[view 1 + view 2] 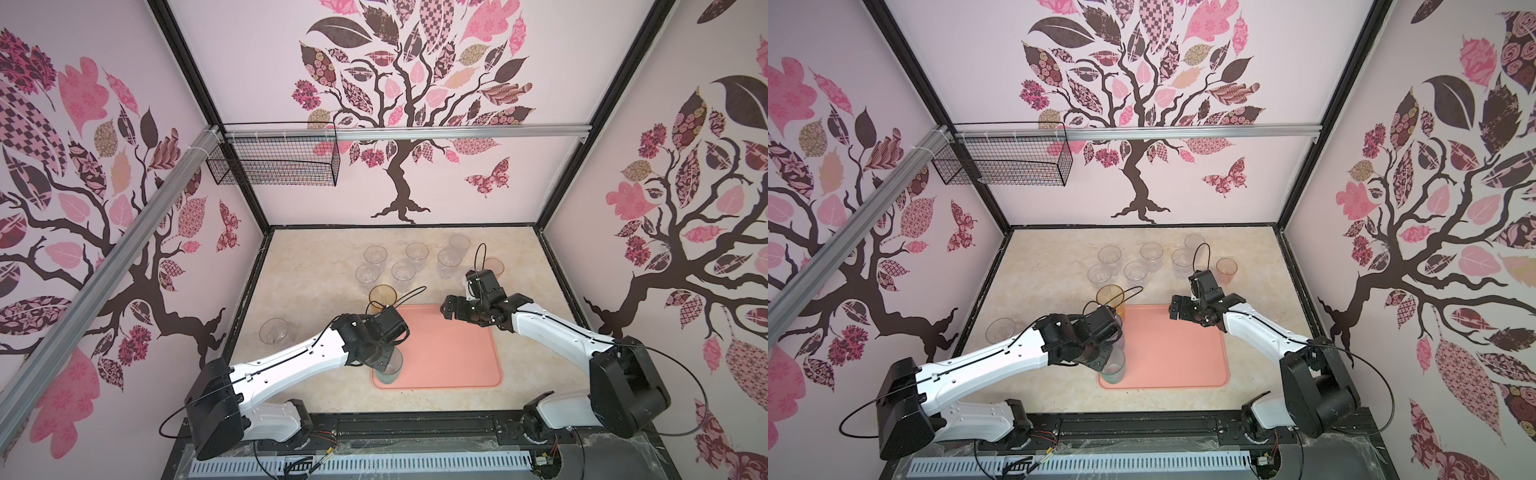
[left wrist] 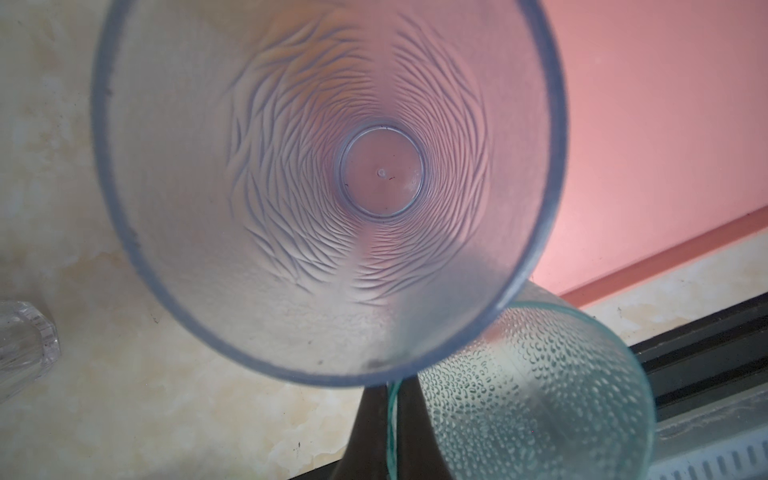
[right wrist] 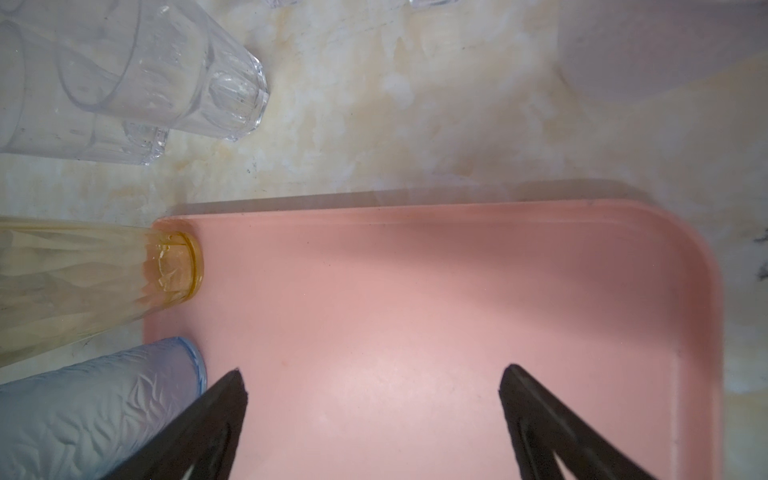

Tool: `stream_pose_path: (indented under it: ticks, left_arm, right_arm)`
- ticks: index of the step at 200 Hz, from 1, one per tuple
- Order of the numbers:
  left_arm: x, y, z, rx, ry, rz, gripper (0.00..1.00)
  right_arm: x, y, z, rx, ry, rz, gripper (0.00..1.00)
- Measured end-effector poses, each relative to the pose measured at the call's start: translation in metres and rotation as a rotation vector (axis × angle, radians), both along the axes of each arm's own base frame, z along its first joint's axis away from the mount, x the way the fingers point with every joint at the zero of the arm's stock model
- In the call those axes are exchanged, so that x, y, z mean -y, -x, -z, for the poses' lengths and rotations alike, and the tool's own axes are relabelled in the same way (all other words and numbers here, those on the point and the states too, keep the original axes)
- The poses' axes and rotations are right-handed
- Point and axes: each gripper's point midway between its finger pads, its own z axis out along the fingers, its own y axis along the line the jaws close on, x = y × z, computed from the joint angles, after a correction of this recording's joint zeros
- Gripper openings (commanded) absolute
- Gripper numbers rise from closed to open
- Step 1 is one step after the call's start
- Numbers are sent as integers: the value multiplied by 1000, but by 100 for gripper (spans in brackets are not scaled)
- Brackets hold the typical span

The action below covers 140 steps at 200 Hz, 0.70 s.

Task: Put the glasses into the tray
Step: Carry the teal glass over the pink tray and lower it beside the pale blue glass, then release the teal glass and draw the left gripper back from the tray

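In both top views the left gripper (image 1: 382,360) is low over the near-left corner of the tray (image 1: 457,365), shut on the rim of the teal glass (image 1: 390,372). The glass leans a little. Its foot is at that corner, but I cannot tell whether it rests there. The amber glass (image 1: 1111,297) stands at the far-left corner. The clear glasses (image 1: 399,266) and a pinkish glass (image 1: 1226,270) wait on the table (image 1: 311,374) beyond. The right gripper (image 1: 448,309) hangs over the far part of the tray.

In the left wrist view, the fingers (image 2: 374,436) pinch the wall of the teal glass between them. The blue glass (image 2: 291,208) stands upright just beside it, on the tray.

In the right wrist view, the jaws are wide apart with nothing between them, only bare tray below. The amber and blue glasses stand side by side along its edge.

The step in hand seems to be setting down the teal glass. The next move probably calls for lowering it upright, clear of the blue one, then releasing it.
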Motion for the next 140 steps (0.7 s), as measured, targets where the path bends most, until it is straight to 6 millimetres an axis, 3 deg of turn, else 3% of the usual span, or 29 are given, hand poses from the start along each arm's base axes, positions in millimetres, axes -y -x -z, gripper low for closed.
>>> stream_pose_path:
  ticks: [28, 103, 140]
  left_arm:
    - [-3, -3, -1, 3, 4, -13, 3]
    - [-8, 0, -1, -8, -25, -2, 26]
    - [-8, -5, -20, 25, -12, 6, 32]
  right_arm:
    - [1, 3, 5, -11, 0, 2, 98]
    - [0, 2, 4, -6, -4, 1, 98]
    - [0, 1, 4, -4, -5, 1, 98]
